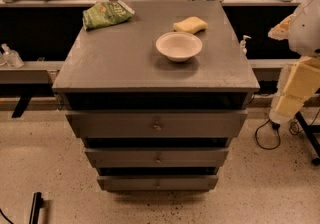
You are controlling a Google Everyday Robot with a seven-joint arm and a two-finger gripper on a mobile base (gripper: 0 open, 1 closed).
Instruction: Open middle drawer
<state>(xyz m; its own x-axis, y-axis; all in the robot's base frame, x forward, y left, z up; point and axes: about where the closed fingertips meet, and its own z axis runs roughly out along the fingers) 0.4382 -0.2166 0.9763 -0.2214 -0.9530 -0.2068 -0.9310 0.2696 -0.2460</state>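
Note:
The grey cabinet (155, 63) stands in the centre with three grey drawers stacked in front. The middle drawer (157, 157) is the second tier, with a small round metal knob (158, 158) at its centre. The top drawer (157, 124) above it sticks out a little further, and the bottom drawer (158, 183) is below. My gripper (287, 103) hangs at the right edge of the view, pointing down, to the right of the cabinet and well away from the middle drawer's knob. It holds nothing that I can see.
On the cabinet top are a white bowl (178, 46), a yellow sponge (190, 24) and a green chip bag (106, 14). A black cable (265, 135) lies on the speckled floor at the right. A rail with bottles runs behind.

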